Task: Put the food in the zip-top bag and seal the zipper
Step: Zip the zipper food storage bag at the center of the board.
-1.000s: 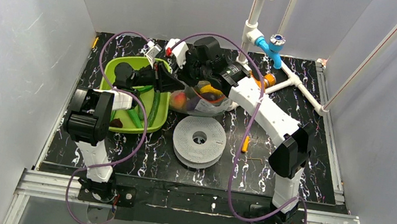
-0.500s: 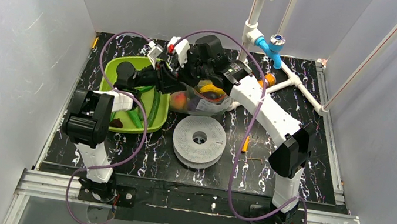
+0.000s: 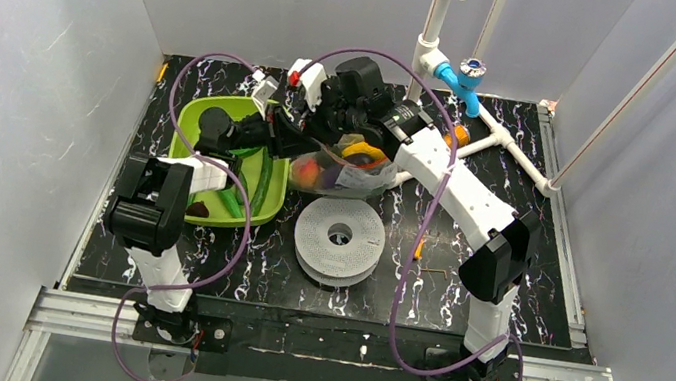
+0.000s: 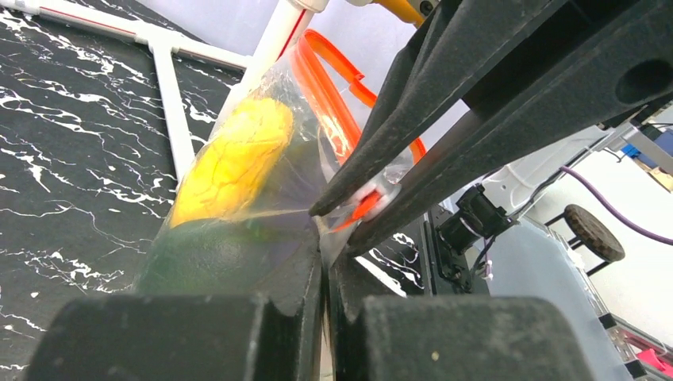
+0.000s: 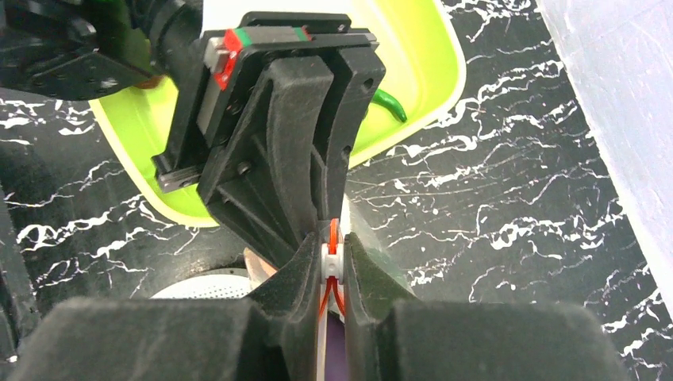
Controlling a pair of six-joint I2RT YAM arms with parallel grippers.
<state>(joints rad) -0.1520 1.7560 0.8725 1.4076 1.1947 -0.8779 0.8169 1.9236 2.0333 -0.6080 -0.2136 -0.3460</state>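
The clear zip-top bag (image 3: 347, 174) sits behind the white disc and holds food: a yellow piece (image 4: 234, 159), an orange-red fruit (image 3: 306, 174) and something dark green. My left gripper (image 4: 325, 254) is shut on the bag's clear edge just below the zipper (image 4: 325, 103). My right gripper (image 5: 332, 250) is shut on the white slider on the orange-red zipper strip, right beside the left gripper's fingers (image 5: 278, 159). Both grippers meet at the bag's left end in the top view (image 3: 301, 140). Long green peppers (image 3: 247, 199) lie in the green tray.
The lime-green tray (image 3: 198, 119) is at the left under the left arm. The white perforated disc (image 3: 339, 239) lies in front of the bag. A small orange stick (image 3: 418, 246) lies to its right. White pipes with a blue valve (image 3: 460, 77) stand at the back right.
The right wrist has shifted slightly toward the back and the bag has lifted and moved a little. Both grippers stay shut at the bag's mouth.
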